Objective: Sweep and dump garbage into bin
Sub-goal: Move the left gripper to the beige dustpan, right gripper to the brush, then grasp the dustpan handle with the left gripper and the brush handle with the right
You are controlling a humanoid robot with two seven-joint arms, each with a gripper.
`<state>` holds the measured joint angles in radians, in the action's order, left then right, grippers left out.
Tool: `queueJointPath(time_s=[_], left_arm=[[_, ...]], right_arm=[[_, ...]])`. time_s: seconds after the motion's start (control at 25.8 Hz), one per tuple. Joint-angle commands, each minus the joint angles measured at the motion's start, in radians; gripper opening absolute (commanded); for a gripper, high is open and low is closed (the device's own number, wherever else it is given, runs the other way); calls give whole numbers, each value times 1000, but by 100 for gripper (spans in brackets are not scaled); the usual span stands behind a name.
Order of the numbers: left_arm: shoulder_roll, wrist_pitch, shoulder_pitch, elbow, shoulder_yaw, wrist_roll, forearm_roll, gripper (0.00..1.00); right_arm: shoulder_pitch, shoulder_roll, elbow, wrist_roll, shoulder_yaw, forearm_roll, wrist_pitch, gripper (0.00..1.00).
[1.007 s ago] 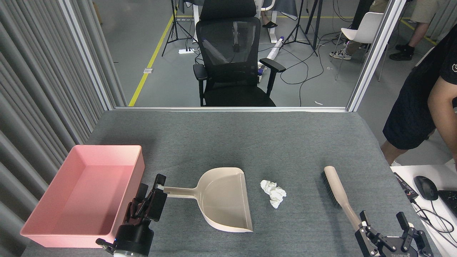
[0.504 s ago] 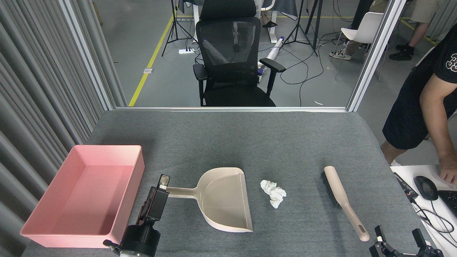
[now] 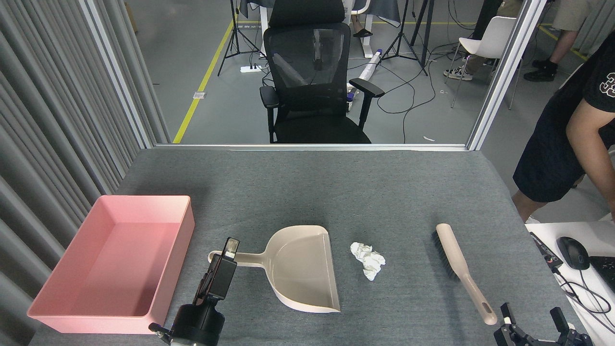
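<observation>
The garbage (image 3: 367, 259), one crumpled white tissue wad, lies on the grey table just right of the beige dustpan's (image 3: 302, 269) open mouth. The pink bin (image 3: 144, 199) stands at the near left, nothing showing inside it. A beige brush (image 3: 456, 262) lies to the right, bristles facing left. My left gripper (image 3: 229, 251) is seen edge-on over the dustpan's handle; its jaw state does not show. My right gripper (image 3: 531, 318) stands open at the bottom edge, just right of the brush handle's end, holding nothing.
A person (image 3: 571, 139) leans in at the right beside a white side table with a mouse (image 3: 572, 252) and keyboard. A black office chair (image 3: 312, 81) stands beyond the table's far edge. A grey curtain (image 3: 43, 120) runs along the left.
My right gripper has drawn back from the brush handle toward the bottom edge. My left gripper turned edge-on and shifted right along the dustpan handle. The person's arm moved.
</observation>
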<state>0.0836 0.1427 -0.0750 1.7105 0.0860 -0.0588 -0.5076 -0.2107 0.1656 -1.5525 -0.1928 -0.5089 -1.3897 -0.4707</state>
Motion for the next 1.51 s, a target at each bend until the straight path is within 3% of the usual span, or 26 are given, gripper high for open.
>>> queueJointPath(time_s=[0.0, 0.15, 0.81, 1.47], left_arm=[[-1, -23, 1, -28, 1, 7, 35, 99], [-1, -28, 1, -80, 0, 10, 147, 99], [7, 35, 37, -230, -38, 10, 152, 99], [8, 37, 52, -265, -43, 10, 153, 99]], right_arm=[[5, 0, 34, 44, 3, -3, 9, 99], [42, 3, 66, 46, 33, -11, 9, 99], [54, 8, 109, 58, 133, -57, 115, 99], [111, 15, 204, 61, 201, -61, 161, 99]])
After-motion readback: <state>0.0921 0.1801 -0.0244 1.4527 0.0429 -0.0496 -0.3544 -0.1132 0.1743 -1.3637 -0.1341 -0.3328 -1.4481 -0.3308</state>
